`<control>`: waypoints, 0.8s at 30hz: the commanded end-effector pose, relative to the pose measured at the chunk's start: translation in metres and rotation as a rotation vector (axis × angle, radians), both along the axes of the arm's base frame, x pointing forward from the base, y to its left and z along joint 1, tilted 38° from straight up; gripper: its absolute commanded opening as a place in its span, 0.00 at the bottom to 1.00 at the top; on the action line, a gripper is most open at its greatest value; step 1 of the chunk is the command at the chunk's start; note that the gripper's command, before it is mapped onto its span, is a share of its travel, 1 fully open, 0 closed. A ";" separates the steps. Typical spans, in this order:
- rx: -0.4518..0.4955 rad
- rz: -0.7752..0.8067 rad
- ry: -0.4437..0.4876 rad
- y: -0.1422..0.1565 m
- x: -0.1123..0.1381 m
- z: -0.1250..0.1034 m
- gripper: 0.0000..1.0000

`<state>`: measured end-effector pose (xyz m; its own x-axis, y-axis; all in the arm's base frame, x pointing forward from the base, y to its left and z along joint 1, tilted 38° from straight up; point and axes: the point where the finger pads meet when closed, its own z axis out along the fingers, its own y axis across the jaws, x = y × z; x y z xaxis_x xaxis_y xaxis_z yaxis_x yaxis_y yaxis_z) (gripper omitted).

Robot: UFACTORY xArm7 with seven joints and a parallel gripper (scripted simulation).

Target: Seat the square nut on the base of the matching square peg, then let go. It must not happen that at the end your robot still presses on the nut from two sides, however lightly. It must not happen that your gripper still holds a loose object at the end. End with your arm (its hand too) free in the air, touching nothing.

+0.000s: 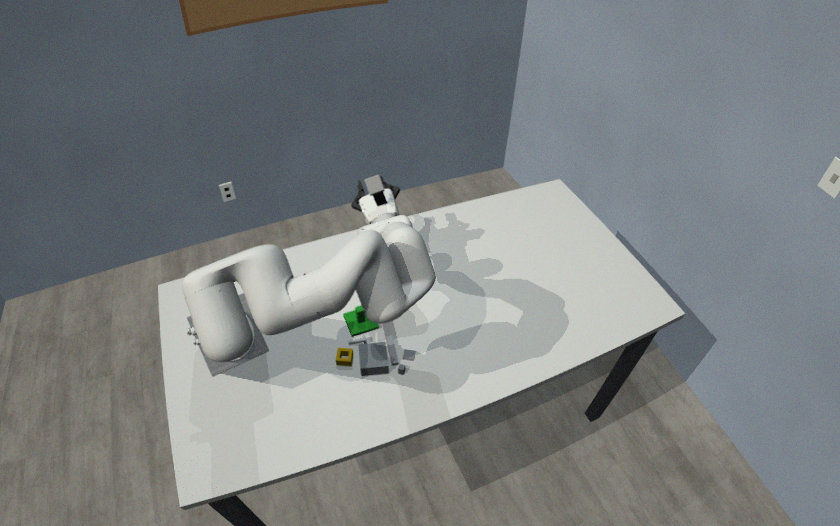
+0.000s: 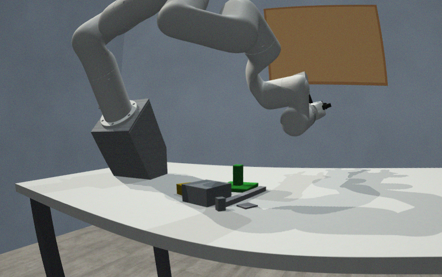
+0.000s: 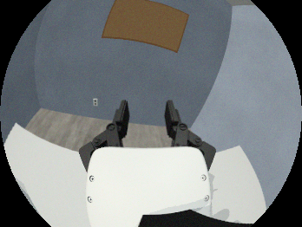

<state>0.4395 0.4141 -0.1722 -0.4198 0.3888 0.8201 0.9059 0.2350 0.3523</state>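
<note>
The yellow square nut (image 1: 344,355) lies flat on the table, left of a grey block; in the exterior view (image 2: 180,187) the block hides most of it. The green peg (image 1: 358,315) stands upright on its green base (image 2: 242,186) just behind the block. My gripper (image 1: 375,187) (image 2: 325,105) is high in the air, far above the table and pointing away towards the back wall. In the wrist view its two fingers stand partly apart with only wall and floor between them. It holds nothing.
A grey block (image 2: 206,192), a small grey cube (image 2: 220,203), a long grey bar (image 2: 246,194) and a flat grey tile (image 2: 247,205) lie around the peg base. The arm's dark mount (image 2: 130,143) stands at the table's left rear.
</note>
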 end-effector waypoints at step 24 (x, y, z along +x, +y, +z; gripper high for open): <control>-0.076 -0.827 -0.147 -0.123 0.102 0.083 0.60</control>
<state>0.5298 0.3236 -0.1082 -0.1702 0.6196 0.7663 0.8412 -0.3137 0.4404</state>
